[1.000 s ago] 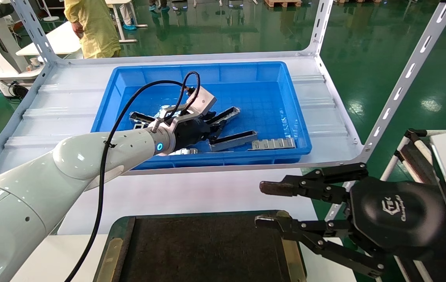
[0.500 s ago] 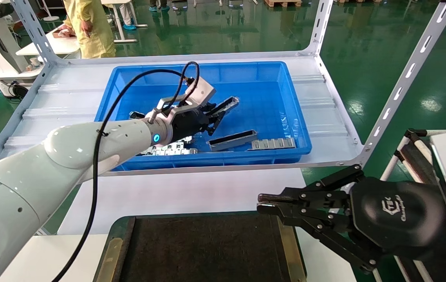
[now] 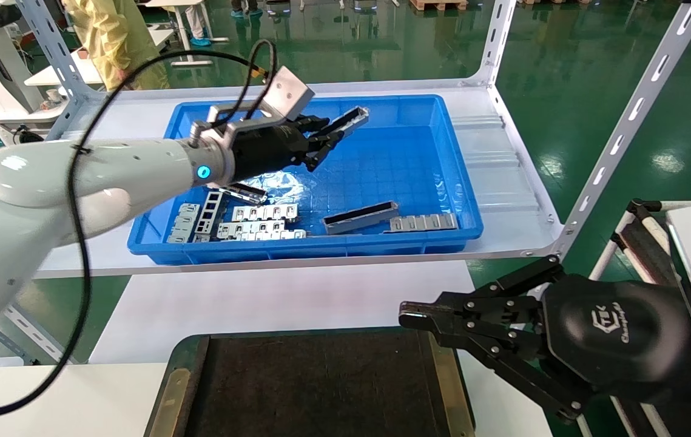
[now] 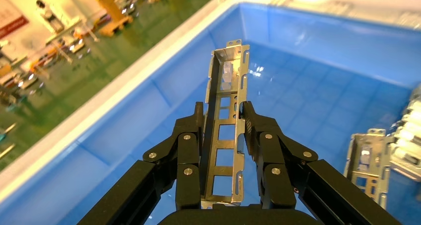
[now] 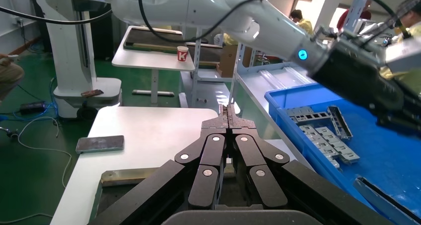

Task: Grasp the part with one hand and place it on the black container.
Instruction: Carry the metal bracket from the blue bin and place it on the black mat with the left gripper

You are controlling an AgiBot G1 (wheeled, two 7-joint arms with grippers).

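My left gripper [image 3: 321,136] is shut on the part [image 3: 348,121], a long silver channel with a dark slotted inside, held in the air above the back of the blue bin [image 3: 460,188]. In the left wrist view the part [image 4: 226,111] runs lengthwise between the fingers [image 4: 191,135] and sticks out past the left gripper [image 4: 222,116]. The black container [image 3: 315,388] lies at the near edge of the white table. My right gripper [image 3: 409,315] hangs shut and empty over the container's right corner; in the right wrist view the right gripper [image 5: 228,112] has its tips pressed together.
Another channel part [image 3: 360,217] and several flat silver plates [image 3: 260,220] lie on the bin floor. The bin sits on a white shelf with slotted uprights [image 3: 624,127]. A person in yellow [image 3: 114,36] stands behind. A phone [image 5: 99,143] lies on the table.
My left gripper has lifted the part out of the bin, rising almost straight up. My right gripper went from open to shut.
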